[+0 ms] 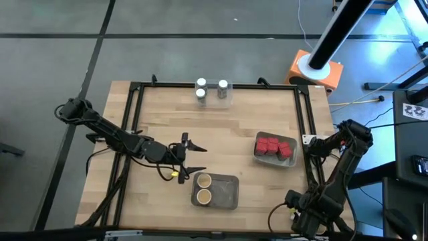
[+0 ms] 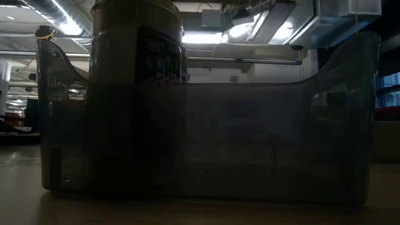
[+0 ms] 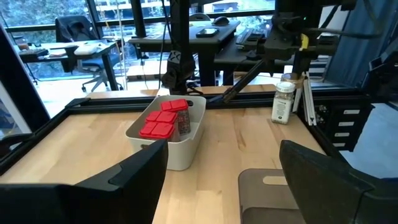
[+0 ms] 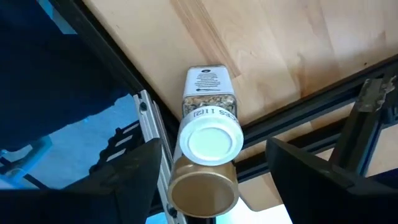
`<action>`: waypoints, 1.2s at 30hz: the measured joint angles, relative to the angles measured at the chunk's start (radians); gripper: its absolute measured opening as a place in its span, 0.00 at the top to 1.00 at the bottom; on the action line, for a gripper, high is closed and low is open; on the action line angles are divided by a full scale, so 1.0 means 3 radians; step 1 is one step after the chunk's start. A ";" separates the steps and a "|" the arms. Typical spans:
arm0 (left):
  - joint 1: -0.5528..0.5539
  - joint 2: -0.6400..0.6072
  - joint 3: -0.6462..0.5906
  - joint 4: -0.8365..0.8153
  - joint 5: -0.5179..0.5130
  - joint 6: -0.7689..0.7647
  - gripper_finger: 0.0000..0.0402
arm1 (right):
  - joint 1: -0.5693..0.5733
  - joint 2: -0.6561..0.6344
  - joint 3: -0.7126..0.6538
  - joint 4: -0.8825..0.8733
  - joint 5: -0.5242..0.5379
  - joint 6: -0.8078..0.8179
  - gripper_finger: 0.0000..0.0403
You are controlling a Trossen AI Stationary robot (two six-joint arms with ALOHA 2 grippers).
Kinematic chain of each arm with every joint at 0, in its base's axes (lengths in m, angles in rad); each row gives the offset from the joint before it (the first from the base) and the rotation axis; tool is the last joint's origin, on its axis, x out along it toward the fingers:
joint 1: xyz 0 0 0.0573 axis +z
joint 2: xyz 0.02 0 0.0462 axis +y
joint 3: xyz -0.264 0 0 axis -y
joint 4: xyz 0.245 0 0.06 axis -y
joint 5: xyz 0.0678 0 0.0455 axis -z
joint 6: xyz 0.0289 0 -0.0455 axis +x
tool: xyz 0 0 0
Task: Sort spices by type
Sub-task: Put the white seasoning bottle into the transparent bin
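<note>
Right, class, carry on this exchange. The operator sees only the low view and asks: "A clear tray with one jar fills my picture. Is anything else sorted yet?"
Observer: Yes. From above, three white-capped jars stand in the far clear tray.
Operator: And the red ones?
Observer: The red packs sit together in the right grey tray.
Operator: Where are the arms?
Observer: The left gripper hovers, jaws open, beside the near grey tray, which holds two tan-topped jars. The right gripper, jaws open, is above two unsorted jars at the table's right rail.
</note>
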State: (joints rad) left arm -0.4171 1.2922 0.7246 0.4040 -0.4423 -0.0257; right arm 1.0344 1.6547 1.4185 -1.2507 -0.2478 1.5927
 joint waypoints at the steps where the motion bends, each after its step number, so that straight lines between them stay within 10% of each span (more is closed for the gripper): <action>1: 0.0000 0.0000 0.0001 0.0000 0.0001 0.0000 0.27 | 0.0000 0.0000 -0.0031 0.0001 -0.0044 0.0015 0.28; 36: 0.0004 0.0000 0.0003 0.0002 0.0001 0.0047 0.27 | 0.0089 0.0001 -0.0730 0.0872 -0.0286 0.0095 0.29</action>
State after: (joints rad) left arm -0.4160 1.2922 0.7254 0.4046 -0.4419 -0.0116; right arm 1.0611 1.6550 1.1996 -0.9892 -0.3336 1.6212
